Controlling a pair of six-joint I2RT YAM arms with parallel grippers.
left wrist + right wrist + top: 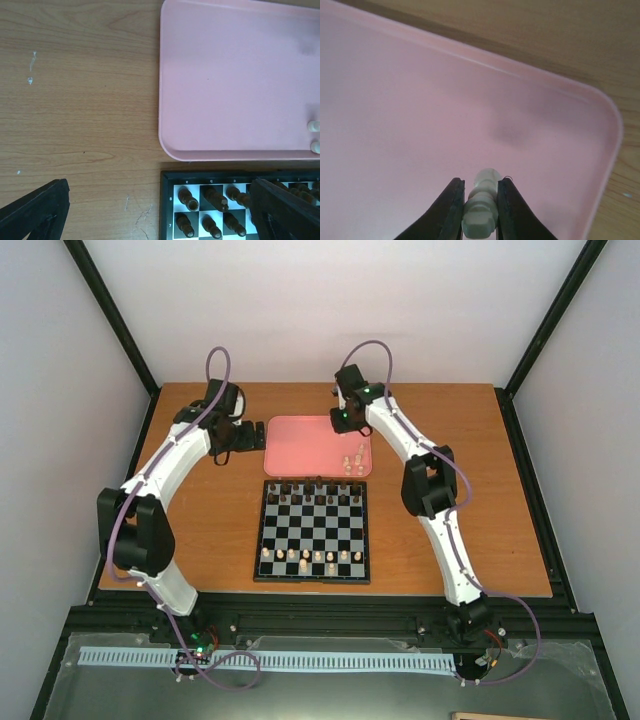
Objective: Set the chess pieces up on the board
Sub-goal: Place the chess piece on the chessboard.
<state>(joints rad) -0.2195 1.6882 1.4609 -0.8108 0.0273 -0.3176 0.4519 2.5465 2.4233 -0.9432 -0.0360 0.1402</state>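
Two arms (pixel 165 465) (pixel 420 455) outstretched: right jaws tight on a cream chess piece (pixel 481 210) over the tray (pixel 395 125), left jaws wide, empty.

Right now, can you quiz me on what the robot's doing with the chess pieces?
1. True or false: the right gripper is pinching a cream piece.
2. Which rows of the board hold the dark pieces? A nearest, B farthest, C middle.
3. Fill in: the left gripper has its jaws ___.
Key: 1 true; 2 B; 3 open.
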